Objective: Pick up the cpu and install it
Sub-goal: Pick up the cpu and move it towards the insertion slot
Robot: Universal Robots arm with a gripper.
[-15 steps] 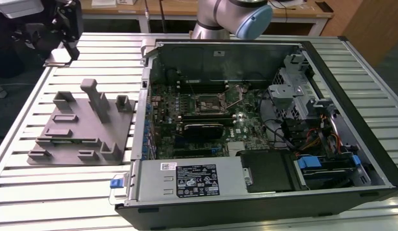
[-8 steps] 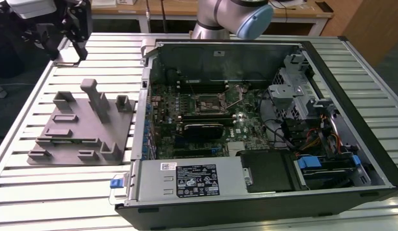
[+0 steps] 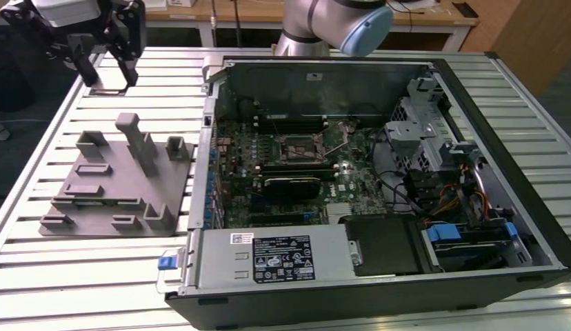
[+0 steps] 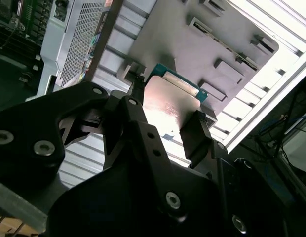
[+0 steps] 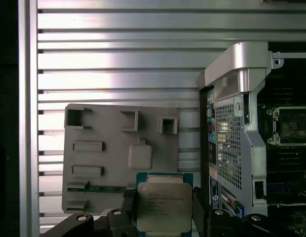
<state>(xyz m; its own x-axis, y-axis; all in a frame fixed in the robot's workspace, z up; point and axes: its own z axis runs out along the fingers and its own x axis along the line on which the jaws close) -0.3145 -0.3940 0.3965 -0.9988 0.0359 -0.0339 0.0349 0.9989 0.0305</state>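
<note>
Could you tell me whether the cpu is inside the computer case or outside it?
Outside: the gripper holds the cpu near the grey fixture, apart from the computer case.

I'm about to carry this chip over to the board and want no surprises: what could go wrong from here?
1. The gripper pinches the chip by two opposite edges alone, so it might slip or tilt in transit.
2. The socket lies low inside the computer case, with cables close by; the bulky gripper may strike a wall going in.
</note>
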